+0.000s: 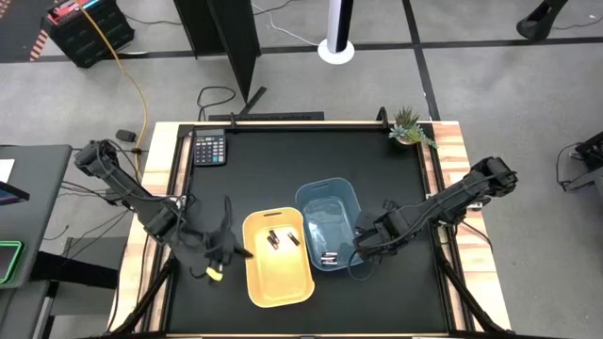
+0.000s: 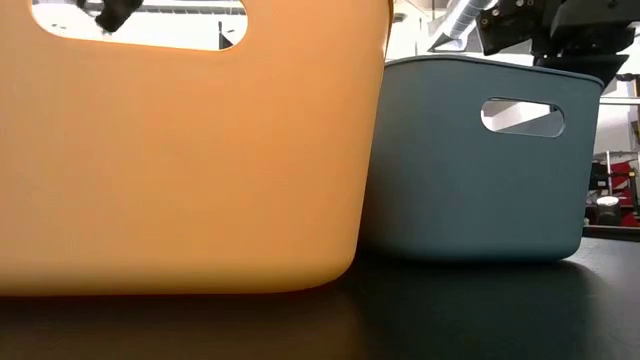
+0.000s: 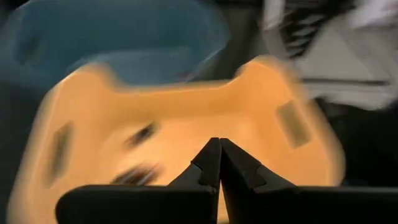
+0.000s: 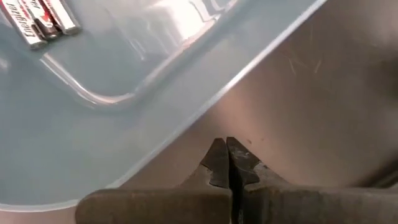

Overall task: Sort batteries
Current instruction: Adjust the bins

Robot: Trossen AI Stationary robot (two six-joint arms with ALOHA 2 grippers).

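Three dark batteries (image 1: 282, 239) lie on the floor of the yellow tray (image 1: 256, 282); the left wrist view shows them blurred as dark batteries (image 3: 142, 134). Whitish-silver batteries (image 1: 328, 257) lie side by side in the blue tray (image 1: 307, 196), and the same batteries (image 4: 41, 22) show in the right wrist view. My left gripper (image 1: 226, 249) is shut and holds nothing, just off the yellow tray's left side; its tips (image 3: 219, 163) point at that tray. My right gripper (image 1: 364, 249) is shut and holds nothing, over the table beside the blue tray's near right corner (image 4: 186, 118).
A calculator (image 1: 209, 149) lies near the table's far left corner and a small potted plant (image 1: 409, 127) stands at the far right corner. A small yellow-green thing (image 1: 215, 274) shows below the left gripper. In the low view the yellow tray wall (image 2: 180, 160) and blue tray wall (image 2: 470, 180) fill the foreground.
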